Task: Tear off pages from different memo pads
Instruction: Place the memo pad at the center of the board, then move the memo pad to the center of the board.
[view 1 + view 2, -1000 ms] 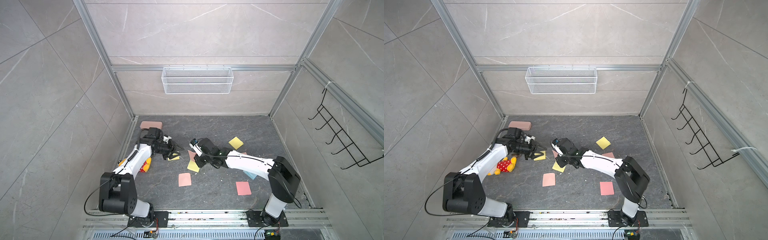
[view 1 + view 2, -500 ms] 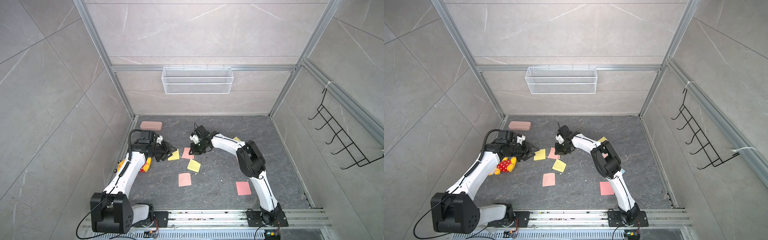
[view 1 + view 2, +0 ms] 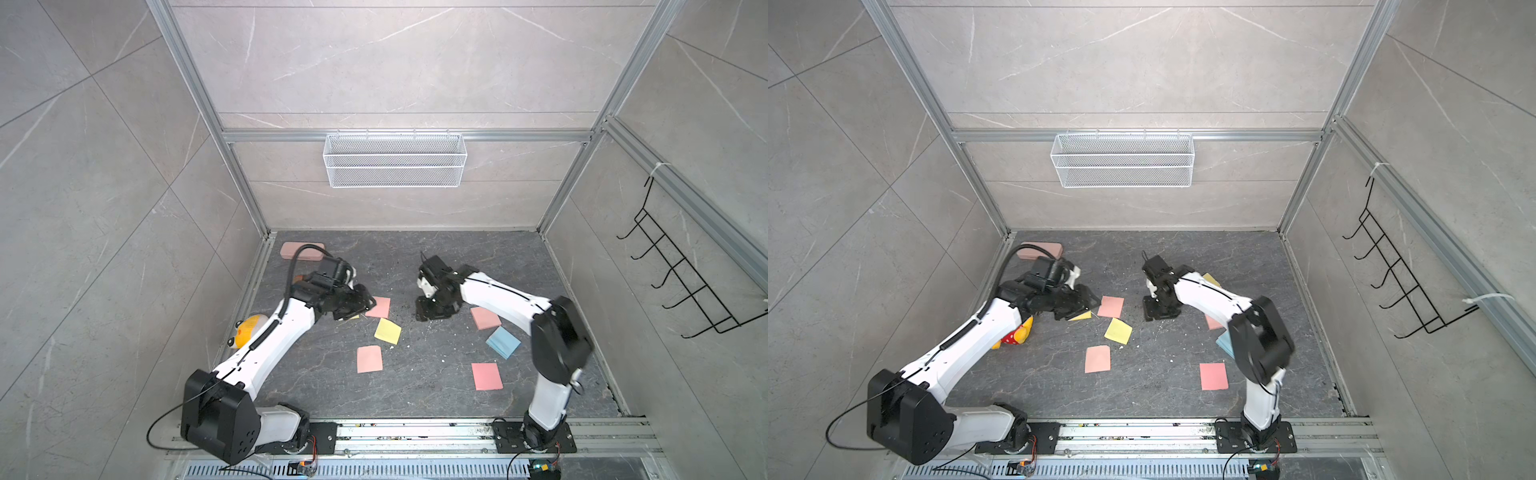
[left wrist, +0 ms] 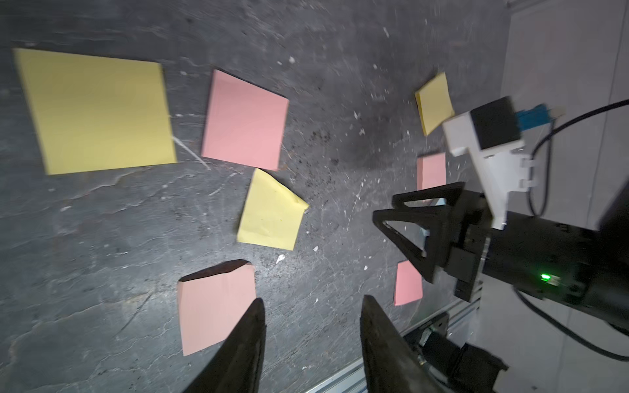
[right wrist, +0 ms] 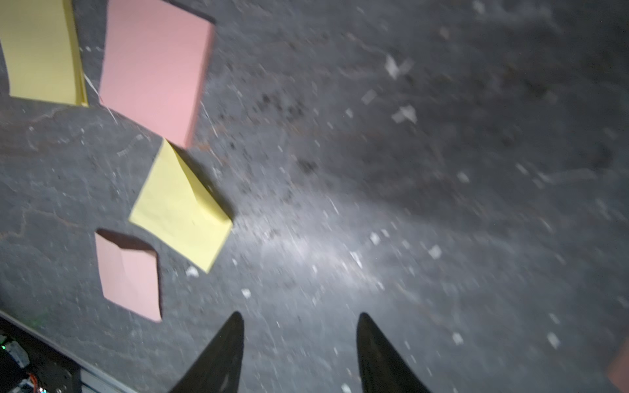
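Both grippers hang low over the dark table (image 3: 415, 399), and both are released with nothing between the jaws. The left gripper (image 4: 311, 326) shows its two black fingers (image 4: 248, 340) spread apart over bare table, and the right gripper (image 5: 299, 337) looks the same in its own wrist view. The left gripper sits over the edge of a yellow pad (image 4: 95, 109), of which only a corner shows in both top views. Just beside that pad lies a pink square (image 3: 379, 306); I cannot tell whether it is a pad or a single page. Near it is a yellow page (image 3: 387, 331) with one corner bent up, then a pink page (image 3: 369, 359) with a curled edge, both loose on the table. A pink pad (image 3: 485, 318) and a blue pad (image 3: 503, 342) lie close to the right arm (image 3: 498, 295), with another pink sheet (image 3: 486, 376) nearer the front. A pink case (image 3: 301, 251) and a plush toy (image 3: 245, 330) sit at the table's left side.
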`<state>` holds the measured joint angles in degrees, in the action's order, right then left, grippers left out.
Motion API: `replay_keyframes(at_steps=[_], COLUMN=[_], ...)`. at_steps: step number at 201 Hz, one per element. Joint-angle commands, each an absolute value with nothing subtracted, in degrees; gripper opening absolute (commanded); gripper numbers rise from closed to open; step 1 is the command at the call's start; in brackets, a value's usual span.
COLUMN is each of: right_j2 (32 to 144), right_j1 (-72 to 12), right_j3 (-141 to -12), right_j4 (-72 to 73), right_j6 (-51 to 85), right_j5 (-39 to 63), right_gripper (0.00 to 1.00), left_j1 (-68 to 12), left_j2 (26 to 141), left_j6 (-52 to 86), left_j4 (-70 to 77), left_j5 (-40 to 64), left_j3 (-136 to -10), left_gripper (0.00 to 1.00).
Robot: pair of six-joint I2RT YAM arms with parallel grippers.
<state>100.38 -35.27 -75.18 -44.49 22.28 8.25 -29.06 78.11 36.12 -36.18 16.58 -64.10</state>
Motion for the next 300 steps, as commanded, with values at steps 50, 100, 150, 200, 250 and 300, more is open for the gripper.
replay_keyframes(at_steps=[50,100,150,200,250,300], right_j2=[74.9,72.7,70.3,82.1,88.3,83.1], right_j1=[-27.1,-23.5,-22.3,-30.6,-37.5,-27.9], right_j3=[-45.8,-41.0,-34.6,-40.7,-51.4,-51.7], right_j4=[-54.4,-55.5,-45.6,-38.6,-34.3,-43.0], right_j6=[35.1,43.3,46.7,46.3,45.6,32.9], right_j5=[0.5,-0.7,10.7,11.7,17.4,13.6], right_gripper=[0.74,0.93,0.86,0.74,0.75,0.76], left_j1=[-50.6,-51.6,-49.6,-46.0,-44.7,-46.9], left_j2=[96.2,97.9,96.7,92.9,90.3,95.6], left_j6=[32.6,30.3,30.1,30.4,32.1,36.9], left_j4=[-25.6,-25.9,-25.5,-25.9,-26.3,-19.7], left_j5=[14.6,13.1,13.5,12.7,13.1,20.4], left_j3=[-73.4,-74.9,-73.1,-70.1,-65.3,-64.2], left_gripper=[0.49,0.49,0.49,0.49,0.49,0.49])
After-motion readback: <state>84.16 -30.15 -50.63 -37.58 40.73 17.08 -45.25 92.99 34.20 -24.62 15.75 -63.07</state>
